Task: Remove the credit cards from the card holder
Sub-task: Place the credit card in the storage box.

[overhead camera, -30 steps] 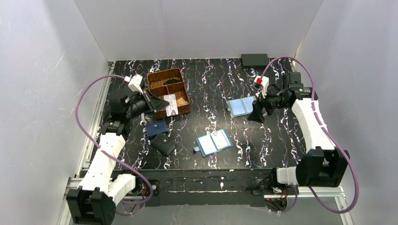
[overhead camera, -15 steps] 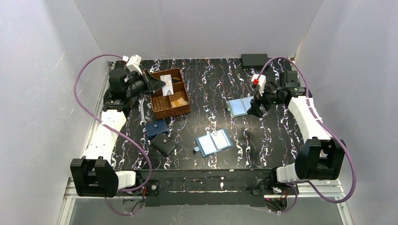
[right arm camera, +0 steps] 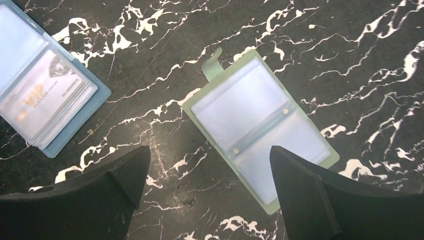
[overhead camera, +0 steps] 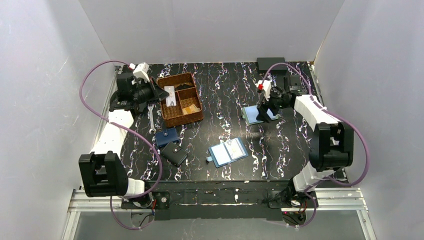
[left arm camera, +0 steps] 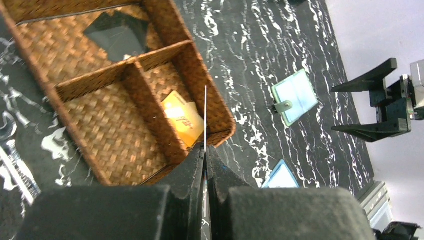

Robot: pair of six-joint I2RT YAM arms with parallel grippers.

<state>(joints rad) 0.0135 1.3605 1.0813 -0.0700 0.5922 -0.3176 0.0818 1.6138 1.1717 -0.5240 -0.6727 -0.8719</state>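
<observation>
Black surface (overhead camera: 280, 145) with white streaks lies between white walls. Left hand (left arm camera: 205, 152) pinches one thin whitish card (overhead camera: 170, 95) over the brown basket (left arm camera: 197, 62). It should go low, then let go, so the card lands flat inside. Right hand (right arm camera: 205, 186) is wide open and holds nothing. The blue card holder (overhead camera: 228, 152) lies open near the front middle, with a pale card (right arm camera: 42, 102) in its clear pocket.

The left gripper (left arm camera: 205, 155) pinches what looks like a thin whitish plastic card (left arm camera: 205, 115), seen edge-on, above a brown woven basket (left arm camera: 215, 95) holding an orange card (left arm camera: 182, 117). A pale blue-green folding holder (left arm camera: 295, 96) lies on the black marbled table (left arm camera: 260, 45).
</observation>
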